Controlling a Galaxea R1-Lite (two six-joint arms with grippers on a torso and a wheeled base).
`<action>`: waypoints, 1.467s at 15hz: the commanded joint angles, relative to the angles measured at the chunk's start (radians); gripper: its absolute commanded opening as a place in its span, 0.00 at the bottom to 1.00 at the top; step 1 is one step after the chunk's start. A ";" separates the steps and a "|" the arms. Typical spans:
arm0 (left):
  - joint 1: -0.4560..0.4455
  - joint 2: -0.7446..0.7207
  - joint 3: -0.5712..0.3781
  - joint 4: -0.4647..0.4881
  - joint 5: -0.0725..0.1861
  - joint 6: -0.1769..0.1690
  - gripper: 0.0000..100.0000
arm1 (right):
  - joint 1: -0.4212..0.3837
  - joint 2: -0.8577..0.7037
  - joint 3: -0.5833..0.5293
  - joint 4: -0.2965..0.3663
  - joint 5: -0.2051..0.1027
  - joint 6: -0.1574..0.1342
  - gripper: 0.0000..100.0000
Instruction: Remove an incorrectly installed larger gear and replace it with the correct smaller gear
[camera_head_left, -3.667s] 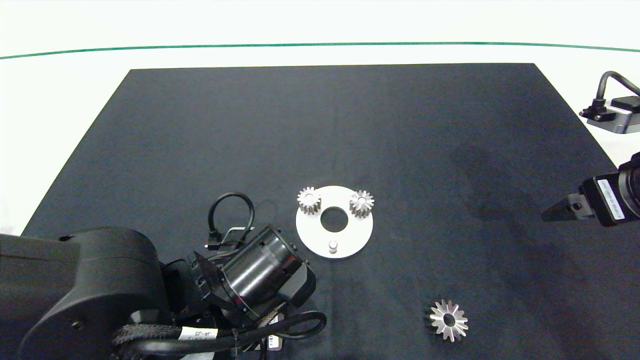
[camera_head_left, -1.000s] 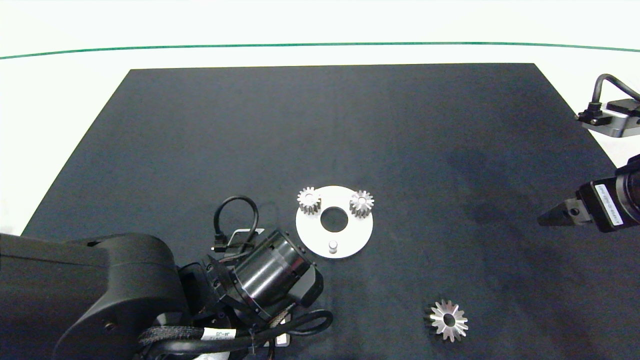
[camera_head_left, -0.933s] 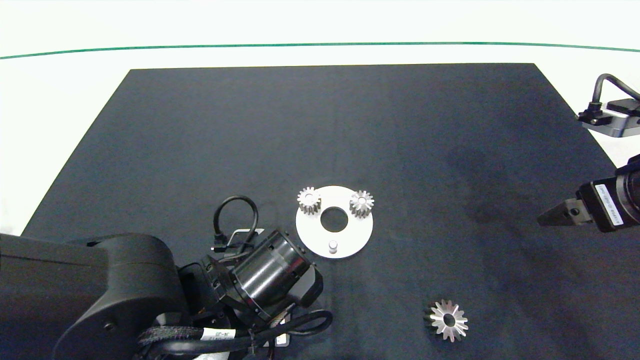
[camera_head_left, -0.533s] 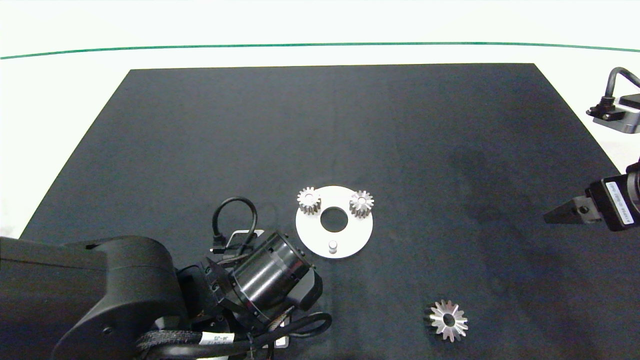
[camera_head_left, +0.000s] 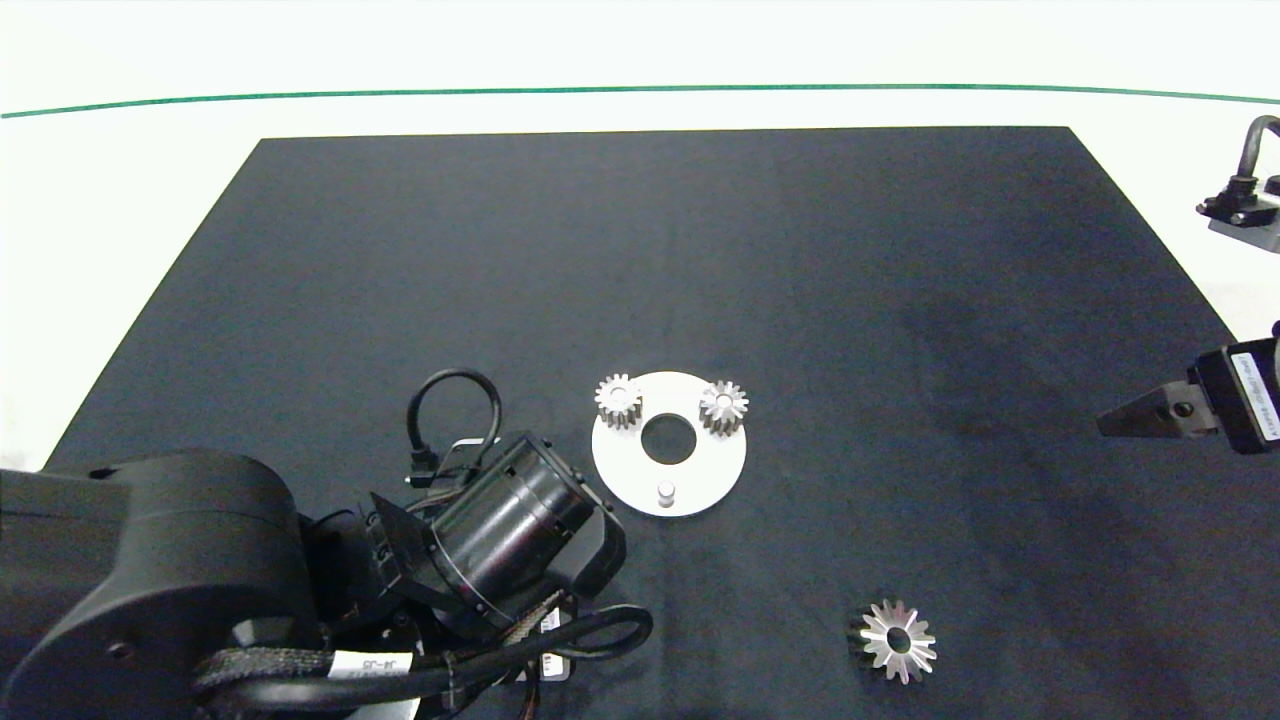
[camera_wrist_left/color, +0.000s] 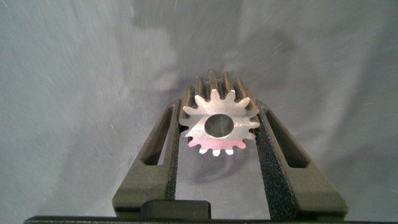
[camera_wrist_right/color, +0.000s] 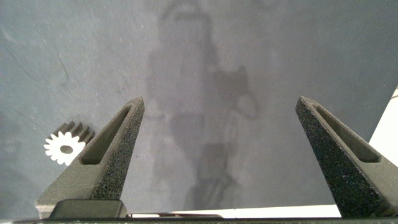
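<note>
The smaller gear (camera_wrist_left/color: 217, 123), silver with short blunt teeth, is held flat between the fingers of my left gripper (camera_wrist_left/color: 219, 109), which is shut on it just above the mat. In the head view the left arm (camera_head_left: 500, 540) covers that gripper, near the front left of the white disc (camera_head_left: 700, 475). The disc carries two small gears (camera_head_left: 618, 400) (camera_head_left: 722, 406) and a bare peg (camera_head_left: 665, 492). The larger gear (camera_head_left: 897, 641) (camera_wrist_right/color: 65, 144), with long pointed teeth, lies flat on the mat at the front right. My right gripper (camera_head_left: 1105, 424) (camera_wrist_right/color: 219, 102) hangs open and empty at the right edge.
A black mat (camera_head_left: 640, 250) covers the table, with white tabletop around it and a green line (camera_head_left: 640, 89) across the back. The left arm's cables (camera_head_left: 450, 410) loop beside the disc.
The left arm has shifted a little to the left, away from the disc. The right arm has drawn back toward the right edge. The gears and the disc have not moved.
</note>
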 joint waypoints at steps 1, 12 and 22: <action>0.007 -0.014 -0.087 0.018 0.003 0.051 0.00 | -0.004 -0.024 0.000 -0.004 -0.006 0.000 1.00; -0.018 0.138 -0.549 0.367 0.009 0.102 0.00 | -0.096 -0.080 -0.015 -0.027 0.005 -0.007 1.00; -0.092 0.310 -0.785 0.421 0.028 0.097 0.00 | -0.174 -0.108 -0.040 -0.040 0.043 -0.065 1.00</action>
